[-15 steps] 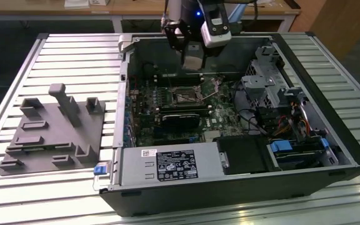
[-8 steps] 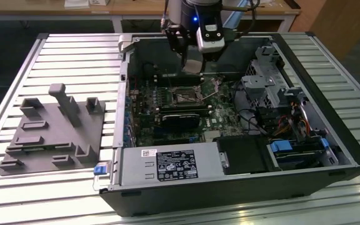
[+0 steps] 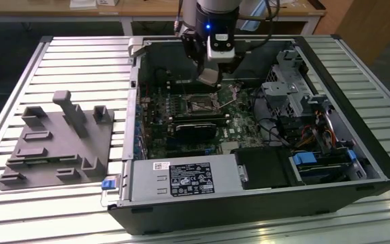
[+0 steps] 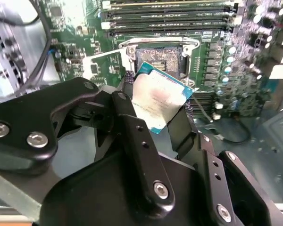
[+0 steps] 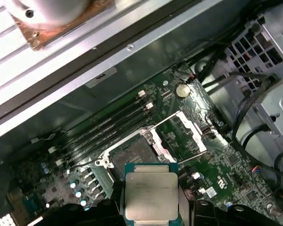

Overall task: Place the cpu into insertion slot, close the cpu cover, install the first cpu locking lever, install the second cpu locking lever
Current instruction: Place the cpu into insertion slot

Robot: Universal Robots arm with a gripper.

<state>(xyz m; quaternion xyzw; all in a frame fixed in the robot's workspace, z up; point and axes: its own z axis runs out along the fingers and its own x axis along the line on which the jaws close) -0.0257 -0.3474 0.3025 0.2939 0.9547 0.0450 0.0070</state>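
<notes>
**CPU clamped in pincer, poised over the open slot**

Your pincer (image 4: 155,101) is clamped on the cpu (image 4: 159,94). A black finger (image 4: 127,110) bears on each of two opposite edges, and the dull silvery top faces the camera in both wrist views. The chip hangs tilted, close above the insertion slot (image 4: 160,59) and apart from it. The slot's contact field lies exposed.

In the exterior view the pincer is inside the open computer case (image 3: 249,208), over the far part of the motherboard (image 3: 229,132).

Around the slot:
- The cpu cover (image 5: 192,127) stands swung open just beside the slot, with green board showing through its window.
- The memory slots (image 5: 108,127) run in parallel on either side of the slot.
- A coin cell (image 5: 181,89) sits on the board beyond the cover.

Further out:
- A metal drive cage (image 3: 286,84) and loose cables (image 3: 276,127) crowd the exterior view's right.
- The power supply (image 3: 181,178) fills the near edge of the case.
- A grey fixture block (image 3: 53,147) rests on the slatted table (image 3: 79,61) at the exterior view's left, close beside the case.
</notes>
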